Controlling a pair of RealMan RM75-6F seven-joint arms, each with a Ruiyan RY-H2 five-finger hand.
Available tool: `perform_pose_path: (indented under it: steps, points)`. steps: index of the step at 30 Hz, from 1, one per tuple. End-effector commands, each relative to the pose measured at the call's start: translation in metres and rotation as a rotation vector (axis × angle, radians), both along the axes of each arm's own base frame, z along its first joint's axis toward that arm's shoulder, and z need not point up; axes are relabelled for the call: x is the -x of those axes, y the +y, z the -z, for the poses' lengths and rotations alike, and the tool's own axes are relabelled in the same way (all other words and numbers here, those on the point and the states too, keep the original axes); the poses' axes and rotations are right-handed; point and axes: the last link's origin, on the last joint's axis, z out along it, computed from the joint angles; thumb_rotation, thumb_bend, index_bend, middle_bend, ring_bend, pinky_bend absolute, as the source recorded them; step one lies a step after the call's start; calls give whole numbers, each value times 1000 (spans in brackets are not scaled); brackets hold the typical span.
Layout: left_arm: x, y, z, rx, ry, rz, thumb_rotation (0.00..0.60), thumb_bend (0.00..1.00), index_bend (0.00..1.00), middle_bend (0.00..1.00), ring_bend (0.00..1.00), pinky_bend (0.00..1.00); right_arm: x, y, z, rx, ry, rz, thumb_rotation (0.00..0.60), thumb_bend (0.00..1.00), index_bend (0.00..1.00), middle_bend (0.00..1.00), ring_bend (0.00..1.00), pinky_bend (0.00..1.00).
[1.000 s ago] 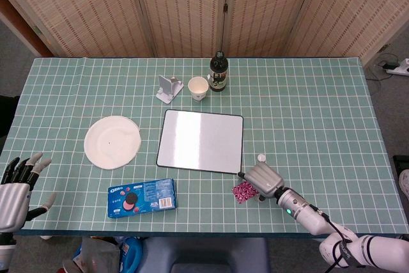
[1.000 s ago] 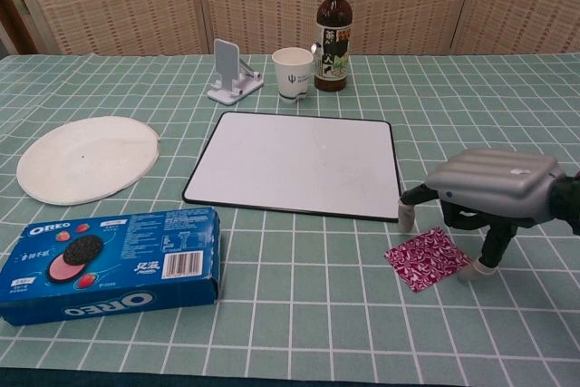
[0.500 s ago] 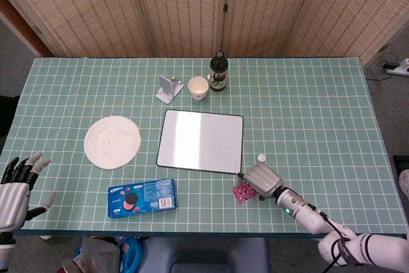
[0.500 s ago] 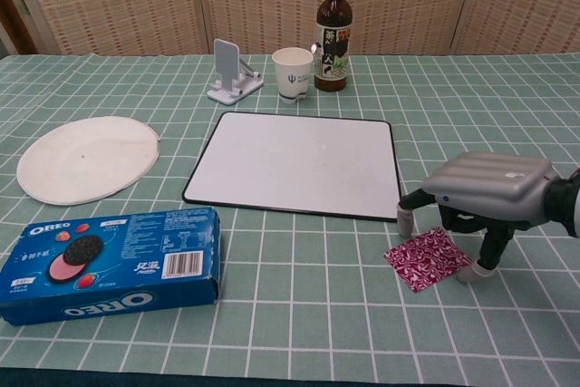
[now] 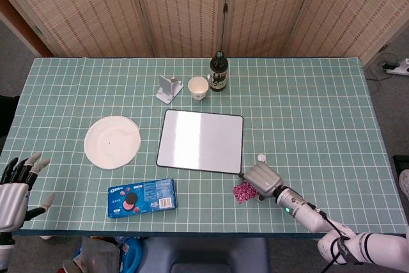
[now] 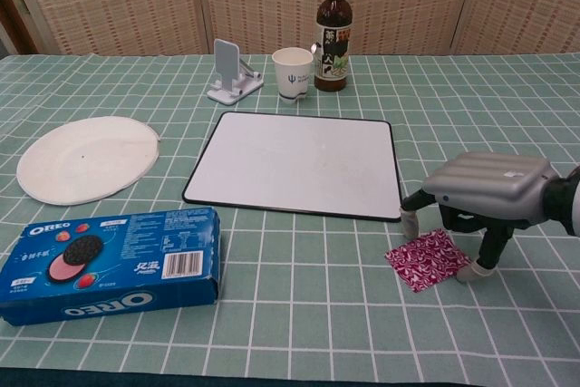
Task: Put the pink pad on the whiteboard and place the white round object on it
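right robot hand arched over pink pad, fingertips down around it, not gripping | pad flat near front edge of surface, beside whiteboard | white round object beside hand | left robot hand spread at front-left corner
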Motion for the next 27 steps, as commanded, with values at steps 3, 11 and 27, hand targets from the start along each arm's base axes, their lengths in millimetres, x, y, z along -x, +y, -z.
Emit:
perform_pose_path:
  steps: [3, 11, 27]
  points:
    - [0, 0, 0, -1, 1, 0, 600, 293, 163, 96, 116, 31, 0, 2, 1, -2, -2, 1, 600, 192, 412, 971, 1000, 1000]
    - [0, -1, -1, -3, 2, 1, 600, 293, 161, 96, 116, 30, 0, 1, -4, 7, -13, 7, 600, 211, 432, 971, 1000, 1000]
    - [-3, 1, -4, -13, 8, 13, 600, 293, 161, 96, 116, 30, -28, -32, -37, 94, -114, 15, 600, 212, 432, 970, 1000, 1000]
